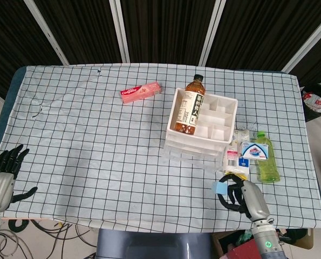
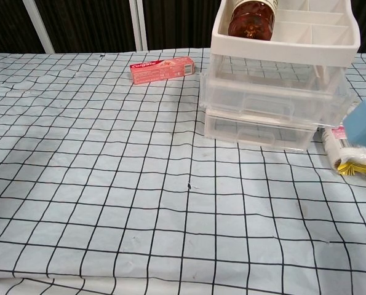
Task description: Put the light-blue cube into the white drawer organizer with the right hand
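My right hand point(image 1: 242, 196) holds the light-blue cube point(image 1: 220, 187) in its fingertips, lifted off the cloth near the table's front right. In the chest view the cube point(image 2: 364, 125) shows large at the right edge, level with the drawers; the hand itself is almost out of that frame. The white drawer organizer point(image 1: 203, 128) stands behind and left of the cube, its top tray divided into compartments, with a brown tea bottle point(image 1: 189, 108) lying in the left one. My left hand point(image 1: 0, 181) hovers open at the table's front left corner.
A soap box, a white packet and a green bottle point(image 1: 265, 157) lie just right of the organizer, close behind my right hand. A red toothpaste box point(image 1: 141, 92) lies at the back, left of the organizer. The checked cloth point(image 1: 90, 145) covers the table.
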### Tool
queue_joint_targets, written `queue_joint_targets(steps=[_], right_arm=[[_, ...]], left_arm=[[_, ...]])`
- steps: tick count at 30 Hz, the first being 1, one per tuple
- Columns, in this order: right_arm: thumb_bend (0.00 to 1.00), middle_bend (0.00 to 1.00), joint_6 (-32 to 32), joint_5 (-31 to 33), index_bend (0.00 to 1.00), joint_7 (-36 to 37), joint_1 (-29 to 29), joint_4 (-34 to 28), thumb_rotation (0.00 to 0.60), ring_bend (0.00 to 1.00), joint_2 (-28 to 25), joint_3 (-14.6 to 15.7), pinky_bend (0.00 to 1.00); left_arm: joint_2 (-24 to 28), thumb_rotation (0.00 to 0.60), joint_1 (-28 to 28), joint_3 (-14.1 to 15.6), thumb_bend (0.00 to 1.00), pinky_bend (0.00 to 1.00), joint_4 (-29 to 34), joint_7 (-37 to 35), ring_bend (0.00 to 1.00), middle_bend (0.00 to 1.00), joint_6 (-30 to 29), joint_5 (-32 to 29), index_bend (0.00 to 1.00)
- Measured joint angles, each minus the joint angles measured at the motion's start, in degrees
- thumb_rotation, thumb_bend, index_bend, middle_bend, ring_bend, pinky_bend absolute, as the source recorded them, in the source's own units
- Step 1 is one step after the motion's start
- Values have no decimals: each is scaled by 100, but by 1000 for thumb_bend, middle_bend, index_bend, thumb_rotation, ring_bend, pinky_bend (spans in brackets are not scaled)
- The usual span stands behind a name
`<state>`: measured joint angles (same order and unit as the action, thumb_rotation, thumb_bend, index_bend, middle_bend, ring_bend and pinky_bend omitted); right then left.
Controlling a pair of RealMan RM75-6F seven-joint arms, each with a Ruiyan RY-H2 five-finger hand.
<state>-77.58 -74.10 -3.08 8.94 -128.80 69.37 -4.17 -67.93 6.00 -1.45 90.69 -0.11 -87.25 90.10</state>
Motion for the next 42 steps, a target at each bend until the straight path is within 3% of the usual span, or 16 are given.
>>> queue_joint_targets(steps=[4,10,14,20,27,34,42], right_arm=[[430,830,-53,-17,609,96,80,-278,600,876,-192,-318,751],[430,830,29,727,609,-12,427,-275,600,876,-130,-800,751],[429,830,76,1479,609,-303,814,-118,600,876,134,-1171,751],[412,830,26,2233,609,-821,1306,280,600,876,664,-1493,752],[355,830,-148,2597,576,-1100,1516,565,600,876,1024,-1603,751],[238,829,-233,2622,357,-1146,1575,680,600,876,1176,-1588,751],[194,829,-326,2483,206,-1144,1590,688,600,876,1266,-1549,751]], left_arm=[[-4,600,0,2,22,0,-3,9,0,0,-3,5,0],[-1,600,9,-56,22,0,-39,-22,0,0,-49,-13,0],[0,600,13,-89,22,0,-63,-78,0,0,-69,-40,0],[3,600,21,-134,22,0,-81,-137,0,0,-93,-71,0],[12,600,24,-134,22,0,-81,-160,0,0,-80,-81,0],[10,600,19,-103,22,0,-71,-139,0,0,-69,-60,0],[10,600,19,-99,22,0,-68,-131,0,0,-60,-65,0]])
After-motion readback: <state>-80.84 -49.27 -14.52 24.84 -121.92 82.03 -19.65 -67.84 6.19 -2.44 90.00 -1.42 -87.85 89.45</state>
